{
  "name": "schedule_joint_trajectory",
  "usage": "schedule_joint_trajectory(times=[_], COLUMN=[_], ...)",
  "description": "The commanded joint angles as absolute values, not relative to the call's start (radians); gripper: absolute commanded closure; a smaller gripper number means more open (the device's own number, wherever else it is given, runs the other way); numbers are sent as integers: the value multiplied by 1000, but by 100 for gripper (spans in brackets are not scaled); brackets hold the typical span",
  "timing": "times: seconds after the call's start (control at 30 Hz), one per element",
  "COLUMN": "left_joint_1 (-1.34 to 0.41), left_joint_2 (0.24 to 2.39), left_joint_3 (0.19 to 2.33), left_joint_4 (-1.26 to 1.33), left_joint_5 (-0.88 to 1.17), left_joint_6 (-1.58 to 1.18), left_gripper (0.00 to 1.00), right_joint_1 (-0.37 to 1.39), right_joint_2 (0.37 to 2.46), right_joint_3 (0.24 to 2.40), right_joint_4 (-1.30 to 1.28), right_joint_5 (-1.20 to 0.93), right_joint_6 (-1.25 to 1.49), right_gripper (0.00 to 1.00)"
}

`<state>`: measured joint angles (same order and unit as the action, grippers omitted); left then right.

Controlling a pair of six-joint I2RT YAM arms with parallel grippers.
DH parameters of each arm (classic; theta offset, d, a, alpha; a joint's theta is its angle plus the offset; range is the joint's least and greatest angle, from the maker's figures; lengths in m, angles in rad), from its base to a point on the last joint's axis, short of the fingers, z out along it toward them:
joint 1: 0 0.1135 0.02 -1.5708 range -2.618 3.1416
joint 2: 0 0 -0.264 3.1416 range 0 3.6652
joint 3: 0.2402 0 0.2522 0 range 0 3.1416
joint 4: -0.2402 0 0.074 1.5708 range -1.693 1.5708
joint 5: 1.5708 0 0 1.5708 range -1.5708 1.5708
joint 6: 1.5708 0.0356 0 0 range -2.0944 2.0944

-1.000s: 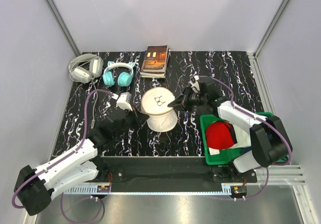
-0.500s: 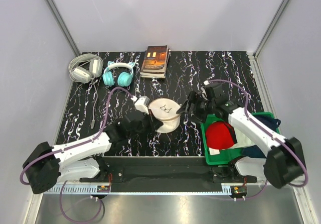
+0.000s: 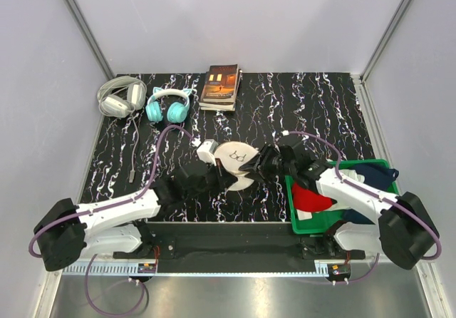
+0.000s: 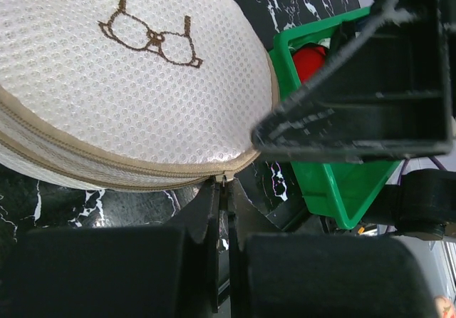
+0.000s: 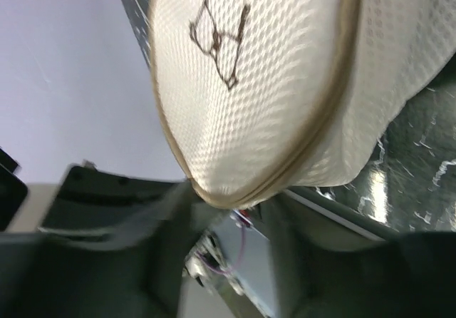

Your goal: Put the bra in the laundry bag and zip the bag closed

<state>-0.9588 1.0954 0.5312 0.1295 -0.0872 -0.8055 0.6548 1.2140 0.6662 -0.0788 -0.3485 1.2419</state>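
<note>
Marbled table (image 3: 320,111), laundry bag (image 3: 239,157) tilted at centre (bra unseen, presumably inside). Right gripper (image 3: 262,167), at the bag's 3 o'clock, apparently braces it; jaw spread unclear. Left gripper (image 4: 222,204), at 7 o'clock, pinches the zip pull (image 4: 223,182) for closing.

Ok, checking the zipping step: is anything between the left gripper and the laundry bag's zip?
Nothing visible does. The left gripper has its jaws shut on the zip pull at the rim of the laundry bag. The right gripper is at the bag's other side, jaws open, not in between.
</note>
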Motion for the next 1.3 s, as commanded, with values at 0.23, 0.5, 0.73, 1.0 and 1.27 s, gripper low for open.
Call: schedule_joint_trajectory(times=[0.23,0.5,0.73,1.0,1.27], left_joint_1=[-948,-671,-737,-854,-868], left_joint_2=[961,819,836,962,1071], left_joint_3=[564,535,482,583,627], left_joint_4=[11,-282,-3,71,107], left_joint_5=[-233,-257,17,-49,-32], left_joint_6=[-765,-752,-738,-807,-822], left_gripper=[100,100,100,100,100], right_joint_1=[615,471,472,474,474], right_joint_2=[1273,1331,1575,1510,1227], right_joint_3=[695,755,995,979,741], right_joint_4=[41,29,-33,-194,-279], right_joint_5=[-313,-553,-732,-537,-400], right_joint_6=[1250,1053,916,879,925], right_gripper=[100,100,95,42,22])
